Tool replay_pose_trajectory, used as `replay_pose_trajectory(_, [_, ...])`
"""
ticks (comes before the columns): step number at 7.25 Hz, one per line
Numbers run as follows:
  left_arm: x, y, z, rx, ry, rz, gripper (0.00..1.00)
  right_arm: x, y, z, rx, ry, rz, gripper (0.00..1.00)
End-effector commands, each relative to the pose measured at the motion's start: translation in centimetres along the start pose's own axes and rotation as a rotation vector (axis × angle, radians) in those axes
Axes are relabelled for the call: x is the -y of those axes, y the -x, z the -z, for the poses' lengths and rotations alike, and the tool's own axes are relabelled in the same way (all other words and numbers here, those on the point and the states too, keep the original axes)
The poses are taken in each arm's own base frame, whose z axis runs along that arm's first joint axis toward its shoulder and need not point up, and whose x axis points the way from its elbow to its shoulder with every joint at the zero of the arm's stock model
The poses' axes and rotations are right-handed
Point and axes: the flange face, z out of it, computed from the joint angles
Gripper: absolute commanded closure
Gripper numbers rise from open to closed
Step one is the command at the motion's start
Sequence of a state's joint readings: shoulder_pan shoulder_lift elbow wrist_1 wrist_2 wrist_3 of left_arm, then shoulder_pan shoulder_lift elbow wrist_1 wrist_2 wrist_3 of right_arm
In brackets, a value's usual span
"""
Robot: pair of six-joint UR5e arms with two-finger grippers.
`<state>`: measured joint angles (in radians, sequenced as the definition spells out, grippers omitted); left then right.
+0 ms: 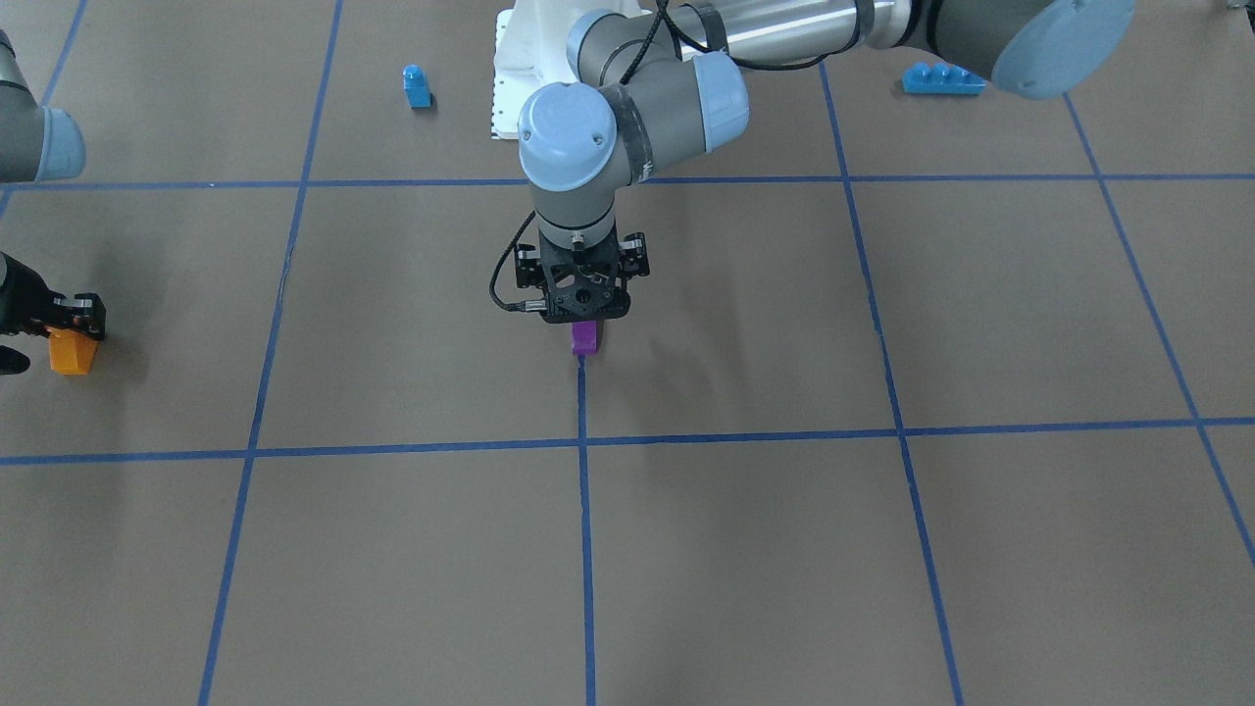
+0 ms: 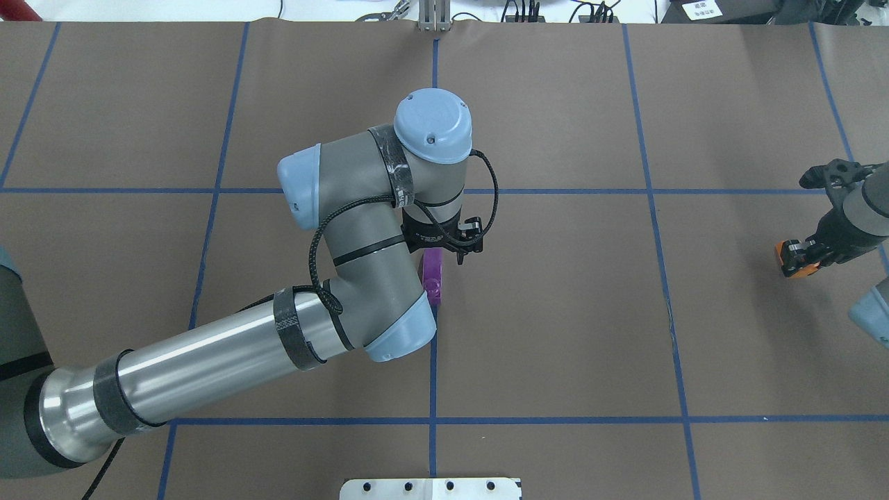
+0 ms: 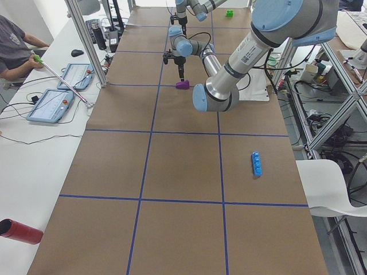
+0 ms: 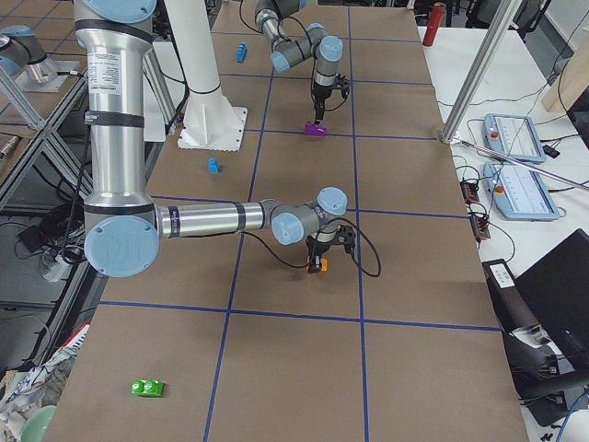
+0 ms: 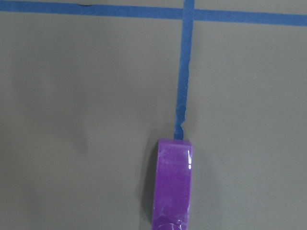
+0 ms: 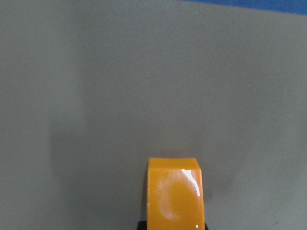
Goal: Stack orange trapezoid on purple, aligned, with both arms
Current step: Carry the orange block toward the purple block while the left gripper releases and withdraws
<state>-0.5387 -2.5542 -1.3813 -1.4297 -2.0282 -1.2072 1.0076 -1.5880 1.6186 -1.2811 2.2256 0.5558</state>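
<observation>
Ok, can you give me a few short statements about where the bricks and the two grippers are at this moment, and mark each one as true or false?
1. The orange trapezoid already sits on the purple. False: they are far apart. The orange one is at the right gripper, and the purple is mid-table.
2. The purple lies at the end of a blue tape line. True.
3. The left gripper is over the long blue brick. False: it is over the purple, and the long blue brick lies well away from it.
4. A small blue brick stands near the white base plate. True.
</observation>
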Motion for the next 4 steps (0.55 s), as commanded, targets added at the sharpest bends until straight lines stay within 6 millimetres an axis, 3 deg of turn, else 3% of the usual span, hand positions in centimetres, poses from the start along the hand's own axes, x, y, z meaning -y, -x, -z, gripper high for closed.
replay_pose_trajectory(1, [0.1,0.1,0.7,-0.011,-0.006,-0.002,0.00,0.5,5.0,6.0,0.046,-0.051,-0.006,1.00])
replay_pose_trajectory(2, [-0.3,1.7,1.3,-0.028,-0.016,-0.018,0.00,2.4,10.9,9.2,0.087,-0.079,-0.101,1.00])
replay_pose_trajectory(4, [-1.5,9.1,1.2,-0.039,-0.037,-0.081,0.00,2.3,25.6,9.7,0.151,-0.100,-0.159,1.00])
